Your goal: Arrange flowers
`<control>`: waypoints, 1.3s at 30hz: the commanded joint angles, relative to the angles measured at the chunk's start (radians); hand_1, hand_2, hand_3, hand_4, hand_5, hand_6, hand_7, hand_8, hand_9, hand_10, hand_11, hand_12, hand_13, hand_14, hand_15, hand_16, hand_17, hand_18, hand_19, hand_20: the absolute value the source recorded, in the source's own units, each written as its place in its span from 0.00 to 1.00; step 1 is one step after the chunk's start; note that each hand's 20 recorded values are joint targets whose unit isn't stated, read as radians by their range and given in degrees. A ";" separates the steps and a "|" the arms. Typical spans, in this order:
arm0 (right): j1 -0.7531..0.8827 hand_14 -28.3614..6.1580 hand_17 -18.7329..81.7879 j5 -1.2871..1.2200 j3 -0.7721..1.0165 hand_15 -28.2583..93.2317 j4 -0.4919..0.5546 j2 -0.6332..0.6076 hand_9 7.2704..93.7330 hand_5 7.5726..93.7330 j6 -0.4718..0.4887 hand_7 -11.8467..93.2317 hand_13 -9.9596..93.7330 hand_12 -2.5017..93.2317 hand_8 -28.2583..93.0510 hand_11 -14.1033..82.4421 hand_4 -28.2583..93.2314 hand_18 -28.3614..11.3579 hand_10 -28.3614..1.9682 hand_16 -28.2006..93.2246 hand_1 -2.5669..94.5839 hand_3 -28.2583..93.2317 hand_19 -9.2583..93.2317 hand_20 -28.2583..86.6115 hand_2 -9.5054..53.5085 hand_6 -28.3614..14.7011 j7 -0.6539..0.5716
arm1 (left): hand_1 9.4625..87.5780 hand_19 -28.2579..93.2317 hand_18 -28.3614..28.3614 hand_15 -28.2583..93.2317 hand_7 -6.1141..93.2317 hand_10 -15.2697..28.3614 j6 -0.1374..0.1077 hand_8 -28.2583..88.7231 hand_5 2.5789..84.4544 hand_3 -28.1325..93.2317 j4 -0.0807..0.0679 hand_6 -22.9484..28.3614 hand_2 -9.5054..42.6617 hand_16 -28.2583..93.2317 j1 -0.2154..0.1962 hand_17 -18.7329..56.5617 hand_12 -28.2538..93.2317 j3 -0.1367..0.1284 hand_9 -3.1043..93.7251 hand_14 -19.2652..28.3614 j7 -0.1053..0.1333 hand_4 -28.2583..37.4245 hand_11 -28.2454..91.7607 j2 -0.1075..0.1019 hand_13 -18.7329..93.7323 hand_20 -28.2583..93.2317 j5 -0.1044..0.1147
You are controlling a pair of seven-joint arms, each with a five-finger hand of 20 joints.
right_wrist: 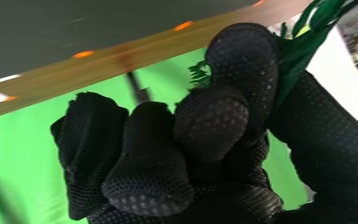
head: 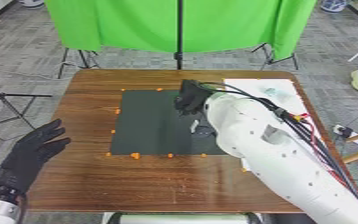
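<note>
Black right robot hand (head: 190, 100) over the dark mat (head: 144, 125), curled in a pinch round green stems (right_wrist: 302, 54), left robot hand (head: 28, 156) open.

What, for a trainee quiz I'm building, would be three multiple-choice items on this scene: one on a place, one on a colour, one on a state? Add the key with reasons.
1. Where is the left hand?
A. Above the dark mat
B. At the left edge of the table
C. Over the white sheet

2. What colour is the stem at the right hand?
A. Red
B. Yellow
C. Green

3. What is the right hand's state?
A. Curled, holding the stem
B. Flat and empty
C. Pressed palm down on the table

Key:
1. B: the head view has it beside that edge.
2. C: the right wrist view shows green strands.
3. A: there, the stem runs between its curled fingers and thumb.
</note>
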State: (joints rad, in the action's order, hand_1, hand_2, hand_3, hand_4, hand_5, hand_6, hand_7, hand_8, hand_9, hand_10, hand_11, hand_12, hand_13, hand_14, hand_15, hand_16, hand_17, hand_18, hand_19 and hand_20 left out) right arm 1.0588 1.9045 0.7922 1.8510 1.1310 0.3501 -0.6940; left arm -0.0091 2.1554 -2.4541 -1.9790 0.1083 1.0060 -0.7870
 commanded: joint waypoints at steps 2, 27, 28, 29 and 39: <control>0.006 0.67 0.87 0.084 -0.144 0.84 -0.152 0.184 1.00 0.96 0.034 0.65 1.00 0.23 0.16 0.78 0.09 0.25 0.68 0.51 0.37 0.99 1.00 0.82 0.06 0.63 -0.038 | 0.21 0.67 0.87 0.62 0.24 0.61 0.000 0.15 0.36 0.80 -0.021 0.54 0.11 0.20 0.036 0.11 0.35 0.065 0.32 0.69 -0.013 0.00 0.42 0.001 0.39 0.26 0.002; 0.040 0.69 0.87 0.119 -0.220 0.84 -0.347 0.324 1.00 0.95 -0.097 0.66 1.00 0.24 0.15 0.78 0.07 0.26 0.70 0.51 0.38 0.98 1.00 0.82 0.07 0.65 -0.072 | 0.20 0.67 0.87 0.62 0.24 0.60 0.072 0.15 0.36 0.80 -0.083 0.54 0.12 0.20 0.193 0.11 0.35 0.178 0.32 0.69 -0.109 0.00 0.42 -0.042 0.38 0.26 -0.007; 0.041 0.69 0.87 0.120 -0.221 0.84 -0.349 0.326 1.00 0.95 -0.100 0.66 1.00 0.24 0.15 0.78 0.07 0.26 0.70 0.51 0.38 0.98 1.00 0.82 0.07 0.65 -0.070 | 0.20 0.67 0.87 0.62 0.24 0.61 0.071 0.15 0.36 0.80 -0.084 0.54 0.12 0.20 0.193 0.11 0.35 0.179 0.32 0.69 -0.110 0.00 0.42 -0.041 0.38 0.26 -0.006; 0.042 0.69 0.87 0.123 -0.223 0.84 -0.350 0.327 1.00 0.95 -0.099 0.66 1.00 0.24 0.15 0.77 0.07 0.26 0.70 0.51 0.38 0.98 1.00 0.82 0.08 0.65 -0.071 | 0.20 0.67 0.87 0.62 0.24 0.61 0.071 0.15 0.36 0.80 -0.083 0.54 0.12 0.20 0.192 0.11 0.35 0.179 0.32 0.69 -0.111 0.00 0.42 -0.041 0.38 0.26 -0.005; 0.045 0.69 0.87 0.124 -0.235 0.83 -0.372 0.336 1.00 0.95 -0.106 0.67 1.00 0.24 0.15 0.77 0.07 0.26 0.70 0.52 0.38 0.98 1.00 0.82 0.08 0.66 -0.072 | 0.20 0.66 0.87 0.62 0.24 0.60 0.096 0.15 0.36 0.80 -0.099 0.54 0.12 0.19 0.229 0.11 0.35 0.198 0.32 0.69 -0.130 0.00 0.42 -0.045 0.38 0.26 -0.009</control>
State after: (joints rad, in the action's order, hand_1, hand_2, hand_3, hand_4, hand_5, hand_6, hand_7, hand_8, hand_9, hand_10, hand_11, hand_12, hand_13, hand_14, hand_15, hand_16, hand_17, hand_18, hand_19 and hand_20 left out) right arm 1.0795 2.0264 0.5790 1.5133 1.4560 0.2480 -0.7686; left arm 0.0642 2.0726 -2.2389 -1.7945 -0.0016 0.9645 -0.7906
